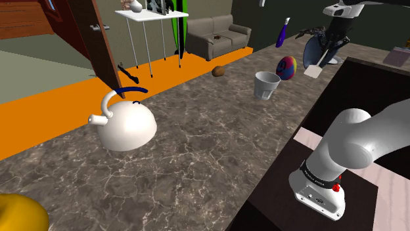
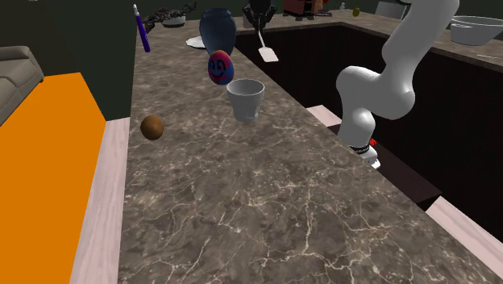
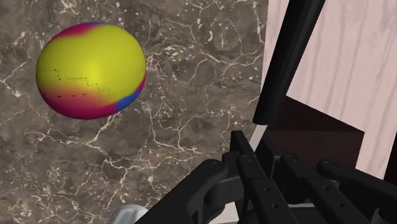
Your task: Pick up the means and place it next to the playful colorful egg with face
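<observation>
Closest to the shoulder camera there was a yellow rounded thing [image 1: 18,215] at the corner of the marble counter [image 1: 197,157], then a big white kettle [image 1: 128,123] with a blue handle sitting upright. Further along, a pale cup [image 1: 266,85] stood upright, with a small brown ball [image 1: 219,71] off toward that view's left near the counter edge. Just past the cup was the colorful egg [image 1: 286,67], with a smiley face showing in the second exterior view. Beyond the egg, the black gripper [image 1: 328,44] was clamped on the dark handle of a spatula [image 1: 315,69], white blade hanging down by the counter's edge on the arm's side, near the egg but not touching it. Couldn't tell if the blade was touching the counter, tbh. Behind that stood a dark blue vase [image 2: 217,28] and a purple bottle [image 1: 282,31], and way back across the orange floor, a grey sofa [image 1: 213,33].
</observation>
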`<state>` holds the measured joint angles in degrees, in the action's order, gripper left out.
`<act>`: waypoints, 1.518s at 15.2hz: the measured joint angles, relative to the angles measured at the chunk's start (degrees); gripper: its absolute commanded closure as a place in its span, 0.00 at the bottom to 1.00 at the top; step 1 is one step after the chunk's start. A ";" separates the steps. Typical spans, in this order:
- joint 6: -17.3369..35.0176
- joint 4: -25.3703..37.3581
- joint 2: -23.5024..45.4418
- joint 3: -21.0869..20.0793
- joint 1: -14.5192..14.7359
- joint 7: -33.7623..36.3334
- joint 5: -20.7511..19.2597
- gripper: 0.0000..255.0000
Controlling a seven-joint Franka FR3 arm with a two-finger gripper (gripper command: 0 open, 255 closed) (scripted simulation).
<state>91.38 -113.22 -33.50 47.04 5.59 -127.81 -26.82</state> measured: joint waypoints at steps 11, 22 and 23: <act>7.75 -8.91 -1.43 2.23 -0.93 1.47 -2.17 1.00; 15.69 -16.30 -1.22 5.56 -1.19 2.60 -4.29 1.00; 16.56 -16.99 -1.06 5.96 -1.13 2.73 -4.48 1.00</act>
<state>107.94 -130.21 -34.56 53.01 4.46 -125.08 -31.31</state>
